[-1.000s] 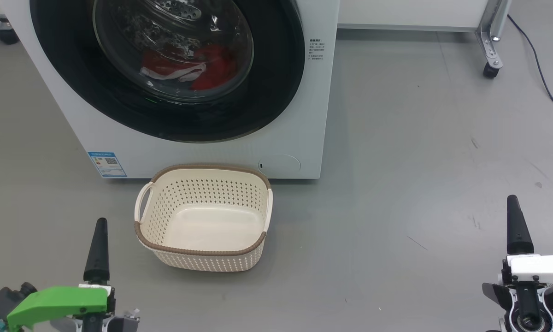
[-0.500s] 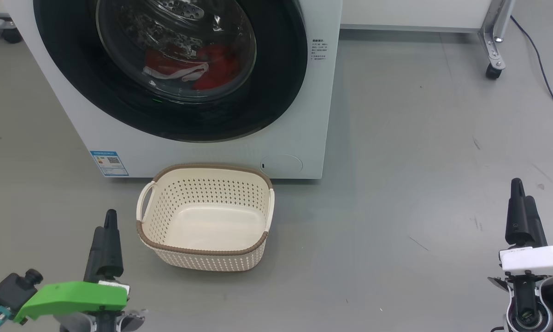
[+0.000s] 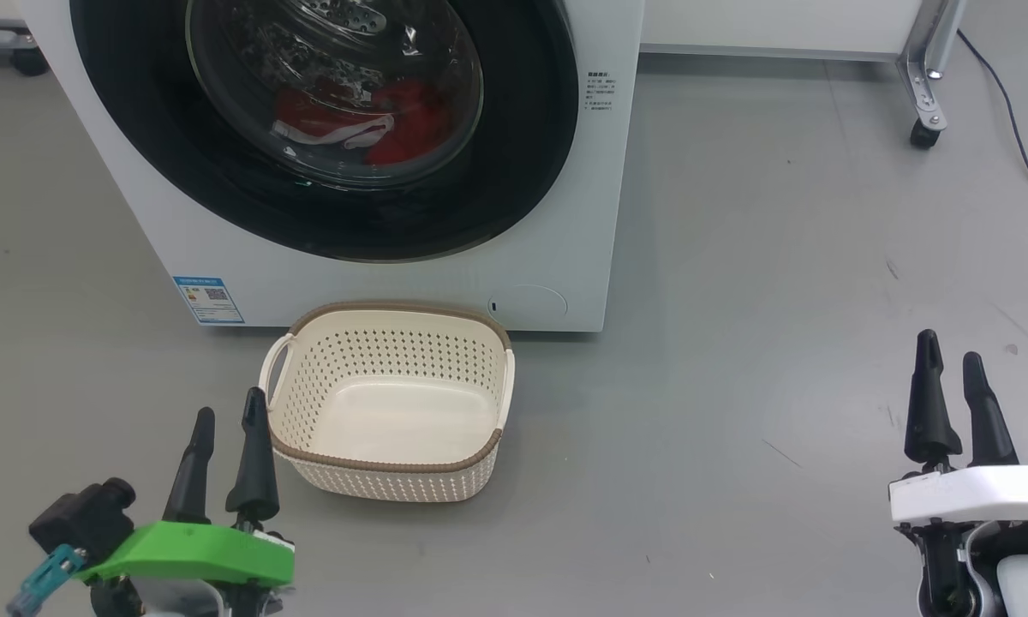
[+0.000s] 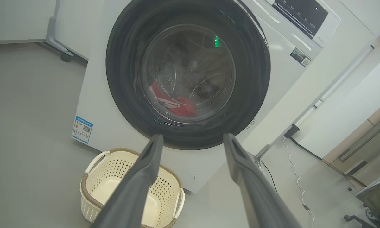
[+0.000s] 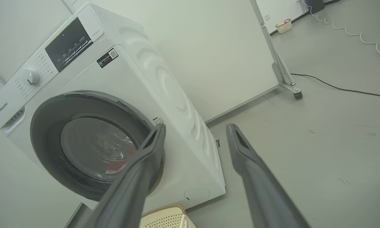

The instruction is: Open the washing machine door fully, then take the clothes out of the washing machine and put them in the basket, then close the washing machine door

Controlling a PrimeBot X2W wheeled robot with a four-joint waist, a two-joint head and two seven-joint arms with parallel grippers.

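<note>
Head view: a big white front-loading washing machine (image 3: pixel 595 214) fills the upper left of the frame, its round glossy black-rimmed door (image 3: pixel 522 171) shut, with red, white-trimmed clothes (image 3: pixel 411 128) lying low behind its glass (image 3: pixel 351 86). A small cream perforated plastic basket (image 3: pixel 385 467) with a brown rim stands on the grey floor (image 3: pixel 737 257) at lower centre, just before the machine. Left pincer (image 3: pixel 230 403) at lower left, beside the basket, and right pincer (image 3: pixel 949 345) at lower right, well apart from it, are both released, grasping nothing.
</note>
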